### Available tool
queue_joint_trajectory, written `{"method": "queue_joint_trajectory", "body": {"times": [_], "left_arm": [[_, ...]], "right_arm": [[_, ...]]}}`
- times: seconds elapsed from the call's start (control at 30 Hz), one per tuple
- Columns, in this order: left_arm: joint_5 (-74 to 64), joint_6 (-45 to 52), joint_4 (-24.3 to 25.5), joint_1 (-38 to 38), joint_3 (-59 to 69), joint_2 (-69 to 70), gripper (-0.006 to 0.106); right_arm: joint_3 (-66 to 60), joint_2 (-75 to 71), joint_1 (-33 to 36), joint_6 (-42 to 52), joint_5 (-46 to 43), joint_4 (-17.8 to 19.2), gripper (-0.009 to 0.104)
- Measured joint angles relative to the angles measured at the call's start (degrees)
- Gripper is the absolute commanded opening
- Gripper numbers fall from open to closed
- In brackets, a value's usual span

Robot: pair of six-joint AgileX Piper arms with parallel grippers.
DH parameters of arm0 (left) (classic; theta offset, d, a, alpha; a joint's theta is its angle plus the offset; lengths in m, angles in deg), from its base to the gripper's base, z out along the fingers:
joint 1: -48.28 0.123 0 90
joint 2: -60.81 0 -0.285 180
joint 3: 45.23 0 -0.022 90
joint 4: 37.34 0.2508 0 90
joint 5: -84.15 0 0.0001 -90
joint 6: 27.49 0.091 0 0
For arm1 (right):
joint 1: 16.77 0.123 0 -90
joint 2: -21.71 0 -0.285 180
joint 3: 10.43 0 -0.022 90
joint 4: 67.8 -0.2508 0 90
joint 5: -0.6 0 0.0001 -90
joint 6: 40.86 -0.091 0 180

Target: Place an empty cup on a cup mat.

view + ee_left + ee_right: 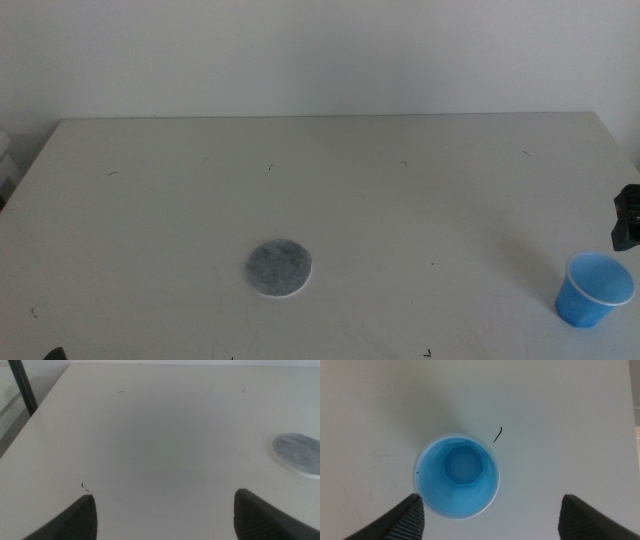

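Observation:
The blue cup (593,288) stands upright and empty on the white table near its front right corner. From straight above, the right wrist view shows the cup (456,476) with my right gripper (490,517) open over it, and the cup sits closer to one jaw, untouched by either. In the middle view only a dark part of that right gripper (627,215) shows at the right edge, just behind the cup. The grey round cup mat (279,268) lies flat at the table's front centre, bare. My left gripper (165,515) waits open and low at the front left, with the cup mat (299,452) off to its side.
The white table (330,170) ends at a pale wall behind. A dark pole (22,385) stands beyond the table's left edge. Small dark specks (498,434) mark the surface. The table's right edge (631,420) runs close to the cup.

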Motion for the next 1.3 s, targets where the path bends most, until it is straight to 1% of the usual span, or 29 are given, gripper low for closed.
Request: {"method": "queue_joint_trajectory", "body": {"times": [0.17, 0.43, 0.6, 0.7, 0.8, 0.9, 1.27, 1.3], "left_arm": [[0.0, 0.0, 0.0, 0.0, 0.0, 0.0, 0.105], [0.0, 0.0, 0.0, 0.0, 0.0, 0.0, 0.105], [0.0, 0.0, 0.0, 0.0, 0.0, 0.0, 0.105], [0.0, 0.0, 0.0, 0.0, 0.0, 0.0, 0.105], [0.0, 0.0, 0.0, 0.0, 0.0, 0.0, 0.105], [0.0, 0.0, 0.0, 0.0, 0.0, 0.0, 0.105], [0.0, 0.0, 0.0, 0.0, 0.0, 0.0, 0.105], [0.0, 0.0, 0.0, 0.0, 0.0, 0.0, 0.105]], "right_arm": [[-2.34, 3.59, 0.0, 0.0, -4.55, 0.0, 0.092], [-3.33, 10.57, 0.0, 0.0, -8.45, 0.07, 0.091], [-3.33, 14.27, 0.0, 0.0, -9.65, 0.07, 0.086], [-3.33, 15.74, 0.0, 0.0, -10.02, 0.09, 0.081], [-3.33, 16.76, 0.0, 0.0, -10.71, 0.09, 0.073], [-3.33, 17.43, 0.0, 0.0, -11.19, 0.09, 0.06], [-3.33, 17.78, 0.0, 0.0, -11.31, 0.09, 0.0], [-3.33, 17.78, 0.0, 0.0, -11.31, 0.09, -0.001]]}}
